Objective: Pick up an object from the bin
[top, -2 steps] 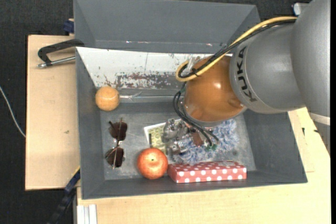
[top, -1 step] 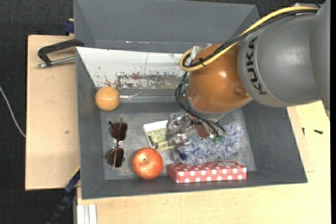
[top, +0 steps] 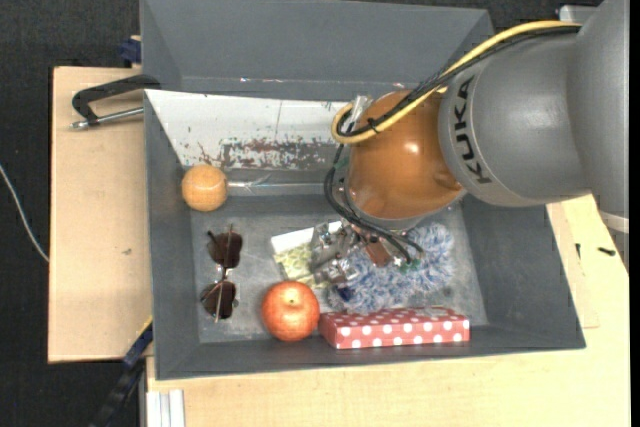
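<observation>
**Gripper down in the middle of the bin**

At the front I see a red dotted box and an apple. Just behind them my gripper sits low on the left end of a blue fluffy cloth, right beside a pale packet. I cannot tell how wide its jaws stand. Sunglasses lie off to the left. An orange ball rests far back by the wall.

My wrist cover is glossy; the bin is scuffed matt metal; at five o'clock lies fuzzy blue cloth.
</observation>
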Available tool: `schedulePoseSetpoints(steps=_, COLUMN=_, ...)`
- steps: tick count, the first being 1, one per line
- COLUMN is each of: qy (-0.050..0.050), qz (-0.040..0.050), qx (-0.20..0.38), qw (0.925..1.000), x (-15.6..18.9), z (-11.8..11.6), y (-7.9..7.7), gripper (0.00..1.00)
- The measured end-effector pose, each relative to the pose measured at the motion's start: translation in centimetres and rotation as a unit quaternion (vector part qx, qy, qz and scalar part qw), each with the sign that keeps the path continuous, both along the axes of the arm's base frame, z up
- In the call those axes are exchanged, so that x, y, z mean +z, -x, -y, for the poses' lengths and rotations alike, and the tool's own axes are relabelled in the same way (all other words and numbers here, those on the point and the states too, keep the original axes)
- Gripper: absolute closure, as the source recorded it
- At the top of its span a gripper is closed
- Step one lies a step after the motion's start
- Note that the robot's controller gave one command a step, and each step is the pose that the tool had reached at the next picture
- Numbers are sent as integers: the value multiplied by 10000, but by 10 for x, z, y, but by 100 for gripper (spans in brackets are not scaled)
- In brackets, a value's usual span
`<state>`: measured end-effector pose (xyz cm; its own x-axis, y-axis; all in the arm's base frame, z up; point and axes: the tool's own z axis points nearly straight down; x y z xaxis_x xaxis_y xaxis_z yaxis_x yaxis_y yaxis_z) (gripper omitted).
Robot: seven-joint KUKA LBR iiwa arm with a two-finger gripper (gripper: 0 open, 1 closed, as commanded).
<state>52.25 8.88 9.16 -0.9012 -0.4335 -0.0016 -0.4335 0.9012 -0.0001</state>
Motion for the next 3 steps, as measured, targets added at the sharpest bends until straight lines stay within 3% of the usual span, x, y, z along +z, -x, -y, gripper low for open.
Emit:
schedulePoseSetpoints(steps=1, qy=-6, qz=5, qx=-123, qw=9999, x=21, z=-5, y=1, gripper=100)
schedulePoseSetpoints(steps=2, qy=-7, qz=0, qx=-304, qw=9995, x=79, z=-9, y=3, gripper=100)
schedulePoseSetpoints(steps=3, qy=-12, qz=21, qx=-374, qw=9993, x=107, z=4, y=0, gripper=100)
